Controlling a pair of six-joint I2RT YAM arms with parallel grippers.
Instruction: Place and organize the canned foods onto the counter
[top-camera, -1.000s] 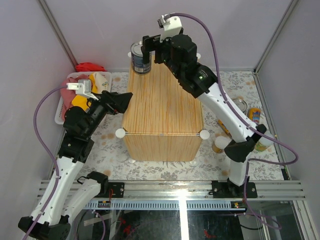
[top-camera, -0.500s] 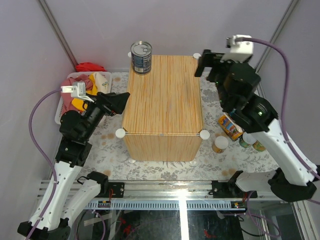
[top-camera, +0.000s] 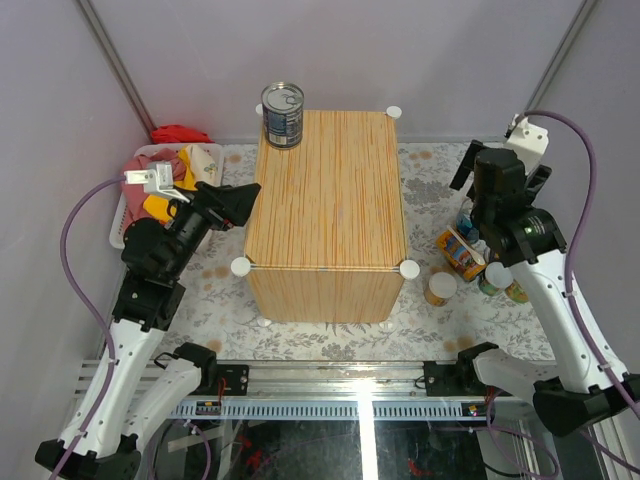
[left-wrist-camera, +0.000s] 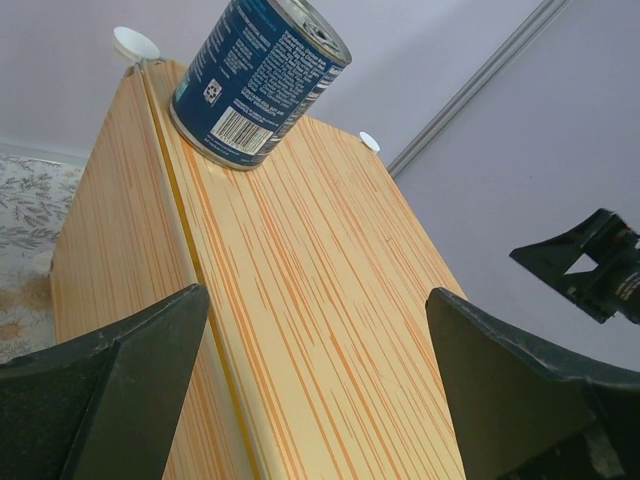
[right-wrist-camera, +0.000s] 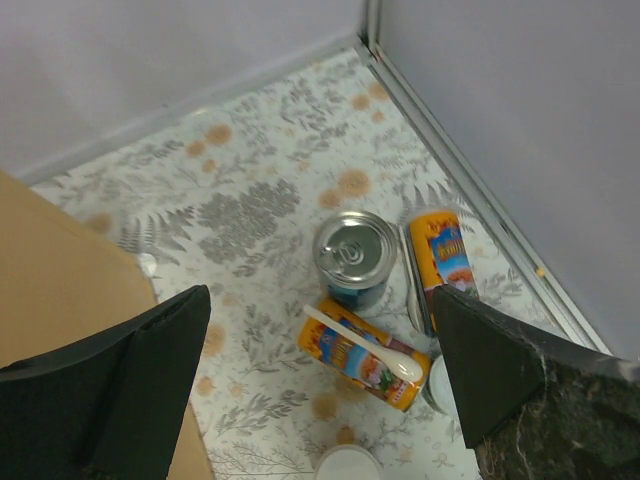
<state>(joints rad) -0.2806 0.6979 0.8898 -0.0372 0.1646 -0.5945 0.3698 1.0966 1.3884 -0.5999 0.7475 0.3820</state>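
Note:
A blue-labelled silver-topped can (top-camera: 282, 114) stands upright on the far left corner of the wood-grain counter (top-camera: 328, 200); it also shows in the left wrist view (left-wrist-camera: 258, 80). My left gripper (top-camera: 240, 203) is open and empty at the counter's left edge (left-wrist-camera: 240, 330). My right gripper (top-camera: 497, 170) is open and empty, high above the cans on the mat at the right. Below it stand a silver-topped can (right-wrist-camera: 354, 253), an orange can lying on its side with a white spoon on it (right-wrist-camera: 365, 358), and another orange can lying down (right-wrist-camera: 441, 255).
A white-lidded can (top-camera: 441, 287) stands by the counter's front right corner. More cans (top-camera: 500, 282) cluster near the right wall. A white basket (top-camera: 122, 212) with red, pink and yellow cloths (top-camera: 170, 165) sits at the far left. The floral mat (top-camera: 430, 190) covers the floor.
My right gripper moved away from the blue can on the counter's far left corner and swung right and toward the front, now above the cans on the mat. The left arm barely moved.

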